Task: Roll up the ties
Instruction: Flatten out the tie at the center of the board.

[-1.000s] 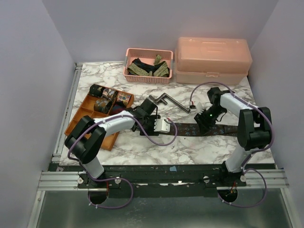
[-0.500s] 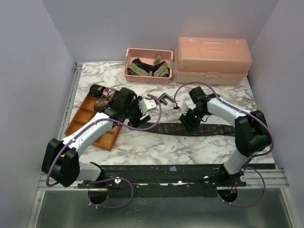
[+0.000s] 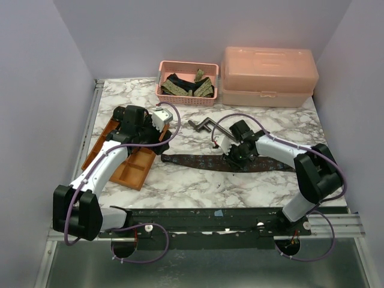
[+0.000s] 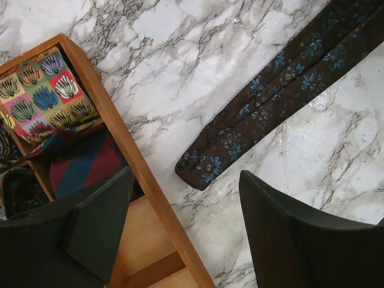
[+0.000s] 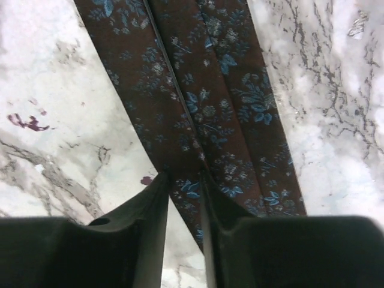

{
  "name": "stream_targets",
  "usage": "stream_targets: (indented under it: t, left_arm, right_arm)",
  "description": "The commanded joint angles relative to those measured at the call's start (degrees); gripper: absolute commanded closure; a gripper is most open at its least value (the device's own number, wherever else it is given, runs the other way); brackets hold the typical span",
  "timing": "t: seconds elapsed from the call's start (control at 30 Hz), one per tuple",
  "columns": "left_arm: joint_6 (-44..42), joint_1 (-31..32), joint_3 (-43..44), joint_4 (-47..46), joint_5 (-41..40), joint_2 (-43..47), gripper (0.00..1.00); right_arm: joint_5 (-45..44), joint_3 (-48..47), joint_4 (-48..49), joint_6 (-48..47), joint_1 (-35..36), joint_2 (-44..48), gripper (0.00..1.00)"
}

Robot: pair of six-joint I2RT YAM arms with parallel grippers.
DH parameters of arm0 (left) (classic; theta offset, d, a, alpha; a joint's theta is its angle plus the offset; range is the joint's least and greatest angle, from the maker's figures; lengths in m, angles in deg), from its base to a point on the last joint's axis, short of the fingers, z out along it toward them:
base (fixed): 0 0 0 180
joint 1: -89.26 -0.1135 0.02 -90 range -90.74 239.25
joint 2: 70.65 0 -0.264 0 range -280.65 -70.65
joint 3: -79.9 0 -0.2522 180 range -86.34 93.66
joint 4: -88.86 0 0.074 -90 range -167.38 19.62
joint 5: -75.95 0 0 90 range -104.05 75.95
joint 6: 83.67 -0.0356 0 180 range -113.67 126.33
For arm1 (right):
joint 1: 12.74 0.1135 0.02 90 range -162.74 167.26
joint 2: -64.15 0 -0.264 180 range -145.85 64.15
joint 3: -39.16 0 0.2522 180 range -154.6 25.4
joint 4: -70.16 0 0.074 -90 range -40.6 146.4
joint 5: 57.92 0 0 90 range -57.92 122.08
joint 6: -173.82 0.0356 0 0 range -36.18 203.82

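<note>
A dark brown tie with blue flowers lies flat across the marble table. Its narrow end lies beside the orange tray. My right gripper is down on the tie's middle. In the right wrist view its jaws are nearly together and pinch the tie's edge. My left gripper hovers open and empty over the orange tray's right rim. In the left wrist view it straddles the rim. Rolled ties sit in the tray, a colourful one and a red-and-blue one.
A pink basket with several loose ties stands at the back. A closed pink box is to its right. A grey crank-shaped bar lies behind the tie. Walls close in on the left, right and back.
My left arm has swung from the tie's left end back and left to the tray. My right gripper has moved left along the tie.
</note>
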Motion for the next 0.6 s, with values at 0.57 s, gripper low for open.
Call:
stream_targets:
  t: [0.57]
  left_arm:
    - [-0.69,-1.24,4.77,2.07,2.96,-3.77,0.27]
  right_arm:
    - [-2.50,-8.18,-4.46,-4.19,0.52,2.50,1.00]
